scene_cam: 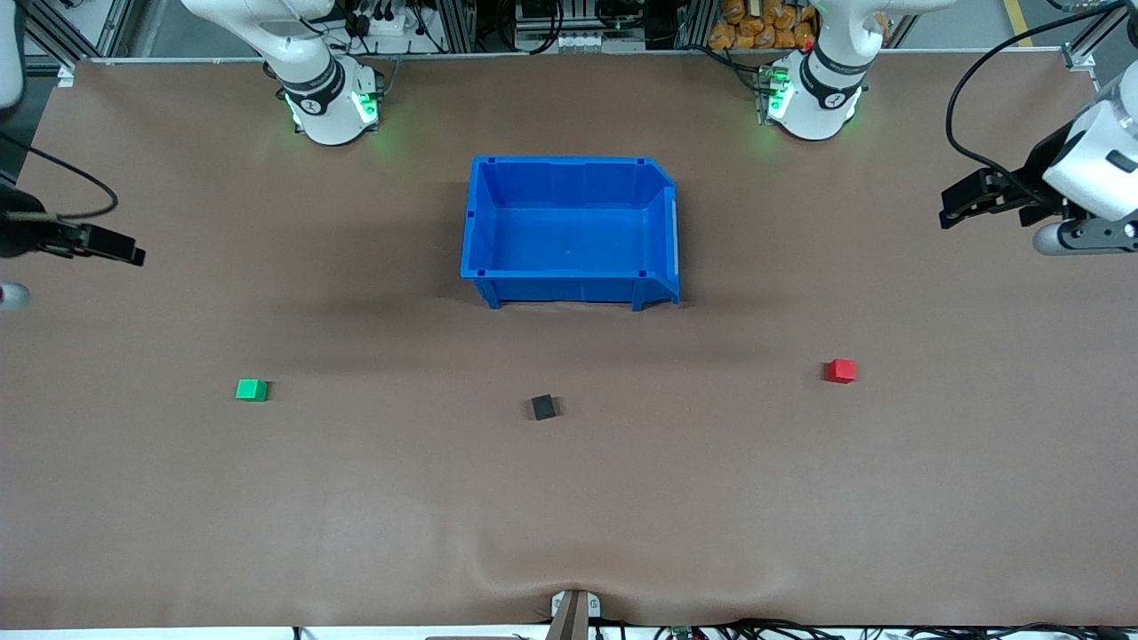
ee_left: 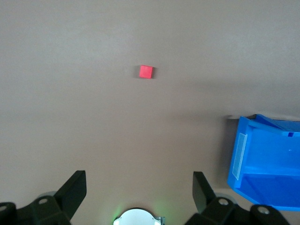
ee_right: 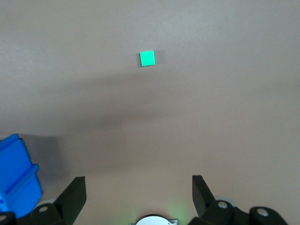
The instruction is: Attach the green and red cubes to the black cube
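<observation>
- Three cubes lie on the brown counter (scene_cam: 569,516), in a loose row on the front-camera side of the blue bin (scene_cam: 569,233), all well apart from one another.
- The black cube (scene_cam: 543,407) sits mid-counter, just nearer the front camera than the bin; nothing touches it yet.
- The green cube (scene_cam: 252,389) lies toward my right arm's end of the counter; the red cube (scene_cam: 840,371) lies toward my left arm's end.
- My right fingers (scene_cam: 111,246) hang in the air at the counter's edge on my right arm's end, spread wide and holding nothing. From the right wrist view the green cube (ee_right: 147,58) lies straight ahead of them, squarely between the two tips.
- My left fingers (scene_cam: 965,200) hang over the counter's other end, also wide and empty. The red cube (ee_left: 146,71) sits dead ahead in the left wrist view, with a corner of the bin (ee_left: 262,164) off to one side.
- As I judge it, each arm takes the cube at its own end: right for green, left for red.
- Both cubes look square-on, so no long axis matters; I only need to come down over them.
</observation>
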`<control>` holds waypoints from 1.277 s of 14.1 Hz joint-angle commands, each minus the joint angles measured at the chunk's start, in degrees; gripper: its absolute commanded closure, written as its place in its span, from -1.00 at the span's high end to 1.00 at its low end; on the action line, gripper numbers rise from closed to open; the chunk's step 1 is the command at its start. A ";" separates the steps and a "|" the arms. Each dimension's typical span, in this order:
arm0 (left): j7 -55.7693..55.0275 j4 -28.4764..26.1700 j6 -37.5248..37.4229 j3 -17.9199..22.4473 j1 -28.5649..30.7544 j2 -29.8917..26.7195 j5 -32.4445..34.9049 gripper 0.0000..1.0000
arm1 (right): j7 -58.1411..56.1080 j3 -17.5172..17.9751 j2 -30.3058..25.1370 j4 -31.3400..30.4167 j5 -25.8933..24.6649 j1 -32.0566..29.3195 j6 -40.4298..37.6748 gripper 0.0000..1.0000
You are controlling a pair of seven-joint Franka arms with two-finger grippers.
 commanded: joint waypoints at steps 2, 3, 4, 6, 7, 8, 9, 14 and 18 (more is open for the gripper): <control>-0.16 -5.96 5.62 -0.59 0.24 1.69 0.88 1.00 | 0.58 0.44 5.65 1.33 -0.84 -2.35 0.00 1.00; -0.16 -7.55 7.39 -0.59 0.24 1.60 0.88 1.00 | 0.58 0.44 6.97 1.33 -0.75 -2.79 0.09 1.00; -0.16 -8.52 8.63 -0.68 0.24 1.68 0.88 1.00 | 0.58 0.44 8.11 1.59 -0.92 -2.97 0.61 1.00; -0.34 -12.81 13.18 -0.68 0.24 1.77 0.88 1.00 | 0.58 0.44 10.31 1.86 -0.92 -2.97 2.28 1.00; -0.34 -15.36 15.91 -0.59 0.50 1.60 0.79 1.00 | 0.67 0.44 11.28 1.95 -0.57 -3.06 3.59 1.00; -0.34 -16.60 18.02 -0.68 0.76 1.68 0.79 1.00 | 0.67 0.44 12.07 1.95 -0.48 -3.06 4.91 1.00; -0.43 -17.57 19.61 -0.59 0.76 1.95 0.79 1.00 | 0.67 0.53 13.04 2.03 -0.31 -3.06 5.97 1.00; -0.25 -22.69 30.52 -0.59 0.85 5.54 0.88 1.00 | 0.76 0.79 20.94 2.12 -0.04 -1.48 9.84 1.00; 1.24 -22.16 33.94 -0.68 0.50 10.20 0.88 1.00 | 0.76 0.79 24.29 2.21 -0.31 -0.16 12.56 1.00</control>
